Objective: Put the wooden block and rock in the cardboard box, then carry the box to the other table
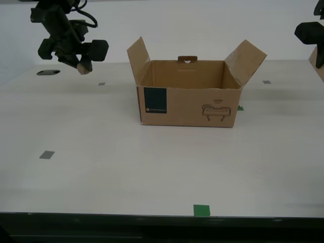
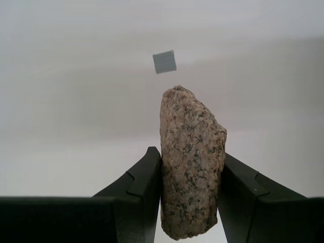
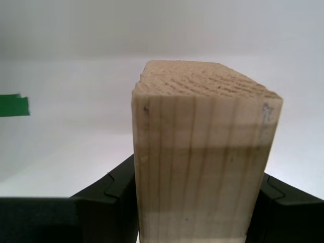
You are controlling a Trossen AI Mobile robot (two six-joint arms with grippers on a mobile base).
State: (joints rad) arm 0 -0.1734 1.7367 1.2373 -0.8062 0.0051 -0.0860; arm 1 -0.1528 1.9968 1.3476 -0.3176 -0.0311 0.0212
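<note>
The cardboard box (image 1: 187,104) stands open on the table, flaps up, with a dark teal label on its front; its floor is hidden. My second gripper (image 1: 81,65) hangs above the table at the exterior view's left, apart from the box, shut on the rock (image 1: 84,69). Close up, the speckled pinkish rock (image 2: 192,167) stands upright between the black fingers (image 2: 144,177). My first gripper (image 3: 200,177) is shut on the pale wooden block (image 3: 202,162). At the exterior view's right edge, the block (image 1: 319,63) is mostly cut off. The other table is out of view.
The smooth off-white table (image 1: 152,167) has a black hole (image 1: 48,72) at the exterior view's far left. Grey tape squares (image 1: 46,155) and green tape marks (image 1: 201,210) lie on it. Its front edge runs along the exterior view's bottom.
</note>
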